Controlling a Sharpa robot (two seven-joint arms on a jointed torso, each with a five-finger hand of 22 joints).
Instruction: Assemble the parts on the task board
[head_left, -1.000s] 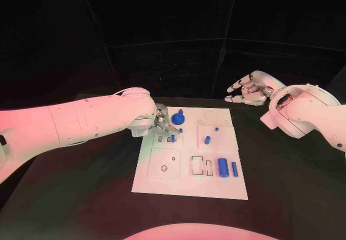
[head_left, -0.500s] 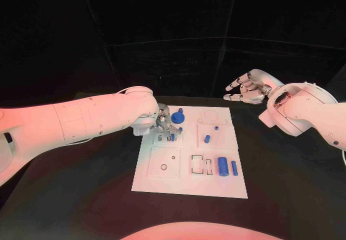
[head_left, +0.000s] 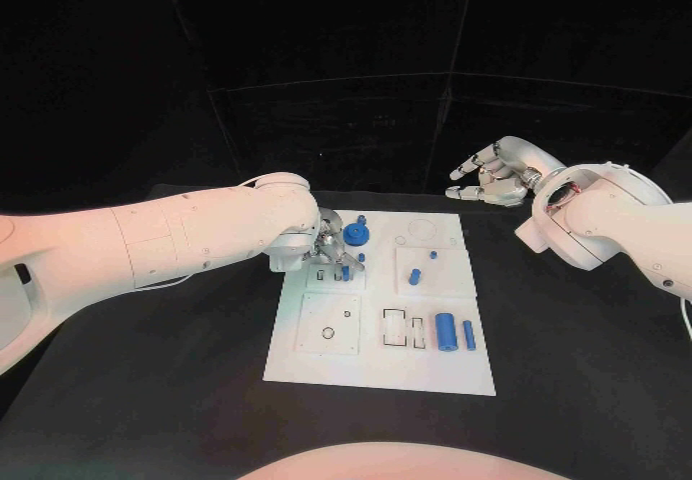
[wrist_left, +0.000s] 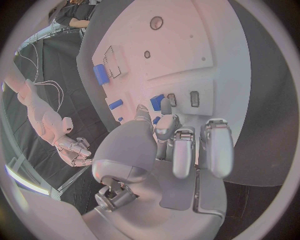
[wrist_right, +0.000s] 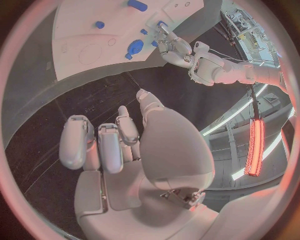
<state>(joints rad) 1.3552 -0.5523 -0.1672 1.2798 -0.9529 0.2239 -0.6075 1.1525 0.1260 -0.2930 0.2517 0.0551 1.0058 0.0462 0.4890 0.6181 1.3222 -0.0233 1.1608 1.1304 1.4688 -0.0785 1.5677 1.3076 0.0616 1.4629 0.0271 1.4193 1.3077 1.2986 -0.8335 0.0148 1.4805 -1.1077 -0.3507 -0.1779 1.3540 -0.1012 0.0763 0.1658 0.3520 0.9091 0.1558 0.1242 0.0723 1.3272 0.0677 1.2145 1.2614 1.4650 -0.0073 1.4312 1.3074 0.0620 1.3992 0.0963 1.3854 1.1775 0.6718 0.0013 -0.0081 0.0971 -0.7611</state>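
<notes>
Working fingers: left hand (head_left: 323, 243) fingers (wrist_left: 167, 129) bunched down on a small blue part (wrist_left: 157, 102) at the upper-left block of the task board (head_left: 378, 375). Looks about to be pinched betw. thumb and a finger, tip at a slot, but can't tell for sure if it's seated.
Right hand: right hand (head_left: 493, 172) held up off the board's far right corner, well apart from it. Fingers (wrist_right: 112, 145) half curled, spread, holding nothing.
Parts nearby: blue gear-like disc (head_left: 356, 238) just beside left hand; small blue peg (head_left: 414, 278) and a dot-size one (head_left: 433, 258) in the upper-right block.
Parts further out: blue cylinder (head_left: 446, 331) and thin blue bar (head_left: 469, 336) lying near the rectangular cut-outs (head_left: 402, 329), lower right of board.
Counter: black counter (head_left: 159, 400), board sits mid.
Change vs 1 s ago: left hand barely moved, same spot over the slot; right hand hardly moved either. Loose parts same places.
Meaning: my guess, grasp in progress, fine alignment stage. Task early-mid, several pcs not yet placed.
</notes>
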